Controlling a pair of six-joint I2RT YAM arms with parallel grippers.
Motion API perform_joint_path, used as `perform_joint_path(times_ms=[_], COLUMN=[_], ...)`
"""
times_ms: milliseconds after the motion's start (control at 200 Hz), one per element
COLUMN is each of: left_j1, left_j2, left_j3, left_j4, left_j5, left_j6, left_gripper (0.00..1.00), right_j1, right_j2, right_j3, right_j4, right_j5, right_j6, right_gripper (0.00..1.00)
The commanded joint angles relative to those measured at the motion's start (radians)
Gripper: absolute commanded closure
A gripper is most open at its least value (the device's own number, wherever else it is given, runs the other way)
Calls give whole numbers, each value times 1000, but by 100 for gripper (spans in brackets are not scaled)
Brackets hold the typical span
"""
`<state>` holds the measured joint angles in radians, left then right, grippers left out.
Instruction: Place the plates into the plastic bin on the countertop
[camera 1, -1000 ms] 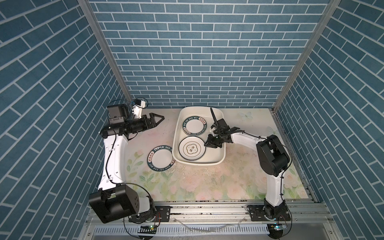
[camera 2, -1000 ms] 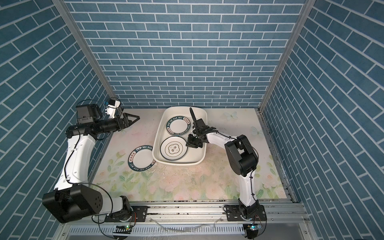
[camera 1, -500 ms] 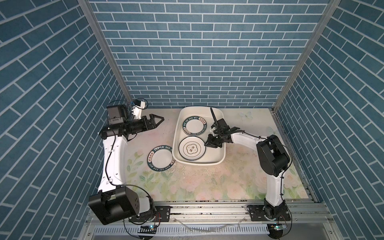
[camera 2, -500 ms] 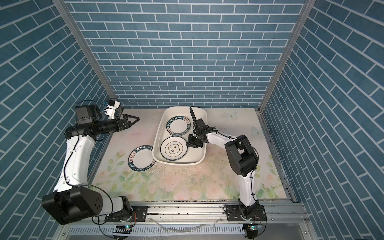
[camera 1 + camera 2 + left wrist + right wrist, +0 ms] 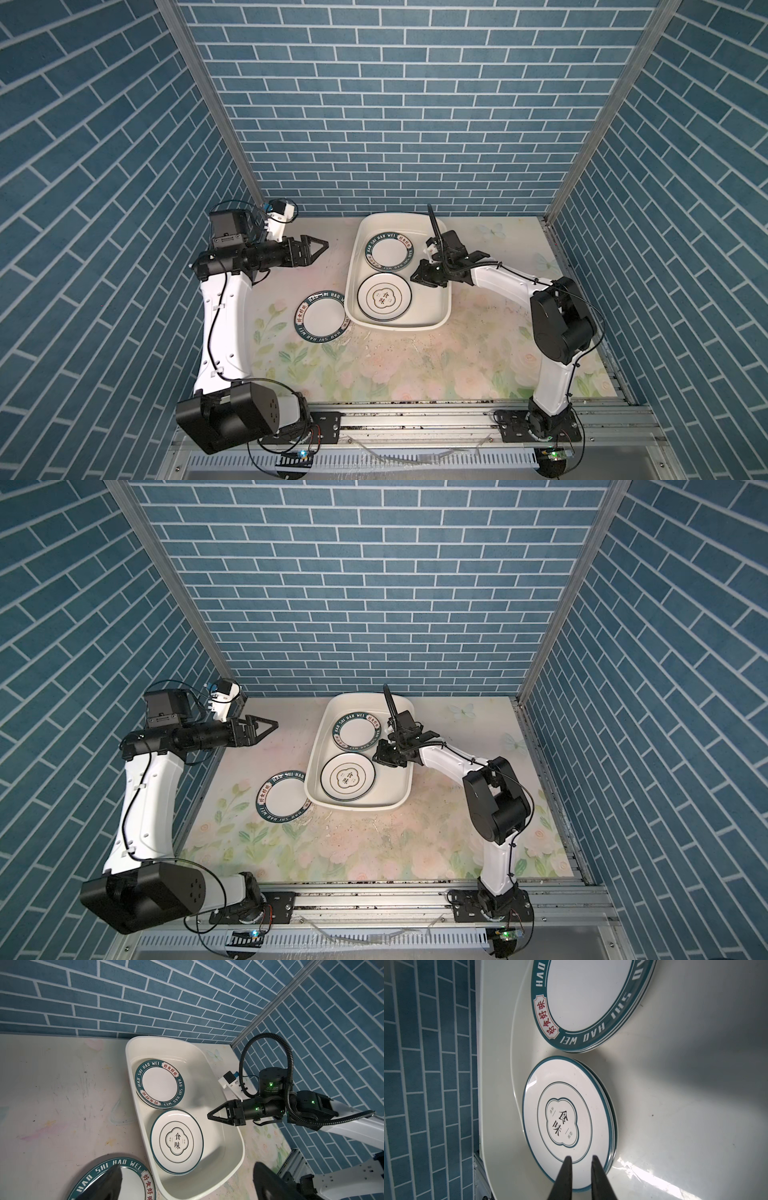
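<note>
The plastic bin (image 5: 430, 309) is a glossy white tub with rounded corners and a rolled rim, sitting toward the back of the bench (image 5: 415, 374), whose matte surface is scuffed and printed with pale pink flowers and green leaves. Inside it, at the far end, lies the lettered stack (image 5: 389, 252) of smooth round white plates. Each has a broad teal band carrying white capitals, "HAO SHI HAO WEI", broken by small cream labels with the red characters 好食好味. At the near end sits the emblem stack (image 5: 564, 1122), thinly rimmed in teal, with a fine ring and a four-lobed outline around black 食味. A loose plate (image 5: 322, 311) of the lettered kind lies flat on the bench, hard against the bin's left wall.

The left pincer (image 5: 322, 245) hangs above the bench left of the bin, its black triangular fingers spread wide and empty. The right pincer (image 5: 581, 1157) hovers over the emblem stack's edge, its fingers drawn almost together with only a slit between them and nothing in it.

Teal brick-patterned walls (image 5: 395, 124) enclose the bench.
</note>
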<state>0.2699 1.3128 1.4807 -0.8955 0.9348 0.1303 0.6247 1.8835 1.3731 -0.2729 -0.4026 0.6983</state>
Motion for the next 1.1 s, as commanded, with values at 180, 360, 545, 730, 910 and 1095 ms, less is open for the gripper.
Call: perform_joint_path(times_ms=[180, 360, 545, 730, 910, 1095], left_j1=[86, 157, 203, 253, 254, 255], left_j2=[-31, 7, 90, 171, 294, 440], left_j3=[-49, -102, -150, -187, -192, -163], left_j4=[-127, -275, -332, -280, -263, -270], left_j5=[1, 58, -44, -92, -166, -216], left_j6=[123, 378, 537, 573, 627, 671], left_gripper=[0, 0, 1, 4, 8, 13], right_j1=[0, 0, 0, 1, 0, 0], right_j2=[-95, -159, -220, -261, -307, -328], right_j3=[-83, -156, -231, -262, -281, -290], right_j4=[63, 102, 144, 148, 146, 129], right_j5=[26, 48, 65, 76, 77, 87], right_j6=[-5, 10, 29, 32, 36, 32], right_gripper=[81, 81, 81, 81, 81, 81])
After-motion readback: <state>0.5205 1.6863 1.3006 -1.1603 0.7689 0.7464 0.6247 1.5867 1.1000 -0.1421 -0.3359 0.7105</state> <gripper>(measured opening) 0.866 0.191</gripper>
